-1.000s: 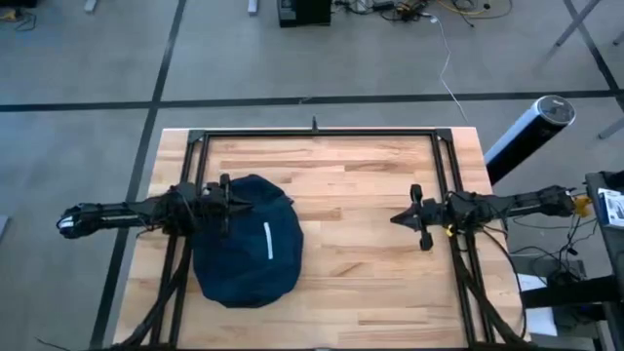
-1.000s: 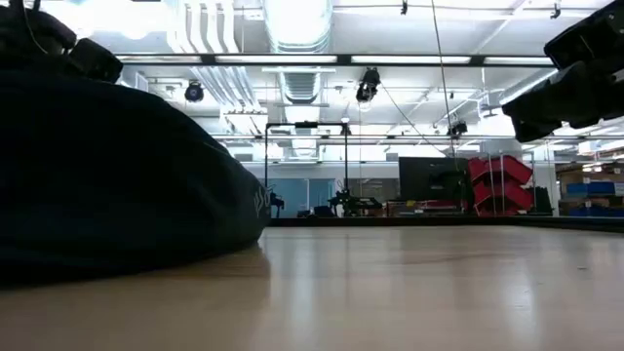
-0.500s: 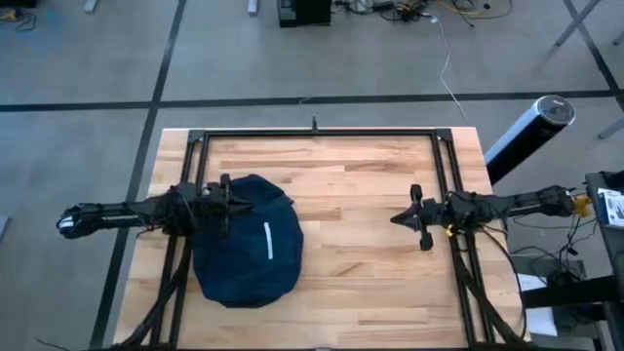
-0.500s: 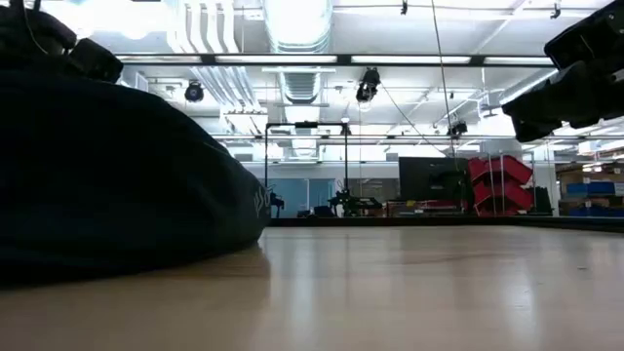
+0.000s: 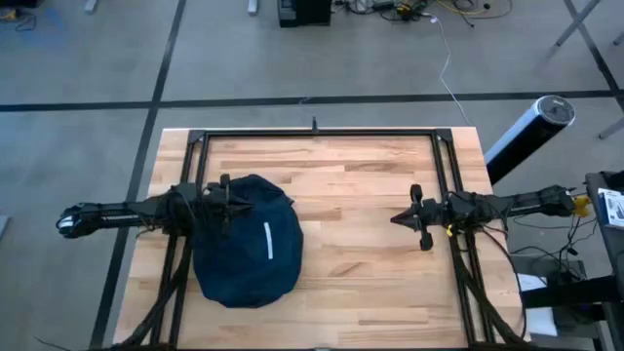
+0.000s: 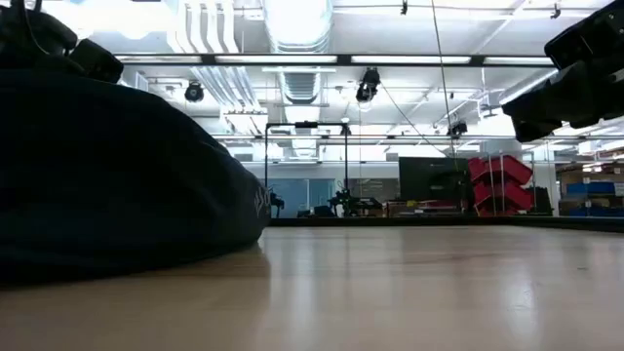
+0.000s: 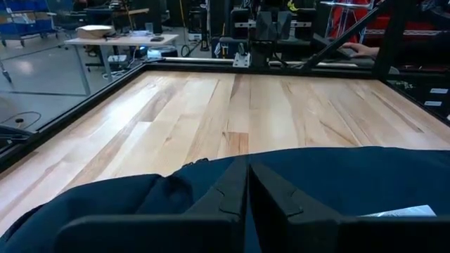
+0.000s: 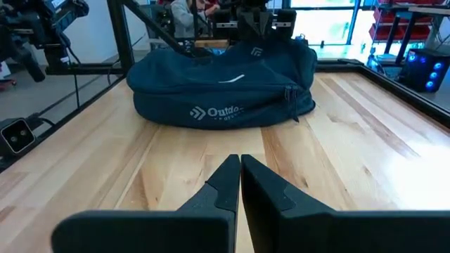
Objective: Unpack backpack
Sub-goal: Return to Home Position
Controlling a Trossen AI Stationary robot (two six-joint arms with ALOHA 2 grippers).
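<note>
Hovering over the backpack [image 5: 249,258], the left gripper [image 7: 248,169] sits pressed together; the right gripper [image 8: 240,160], well apart, is too.

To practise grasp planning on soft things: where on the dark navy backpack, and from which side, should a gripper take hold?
Probably the creased fabric atop the slumped backpack, from above with the left gripper, jaws shut just over it. Its rounded sides look too broad to pinch; the right gripper waits at the table's right.
</note>
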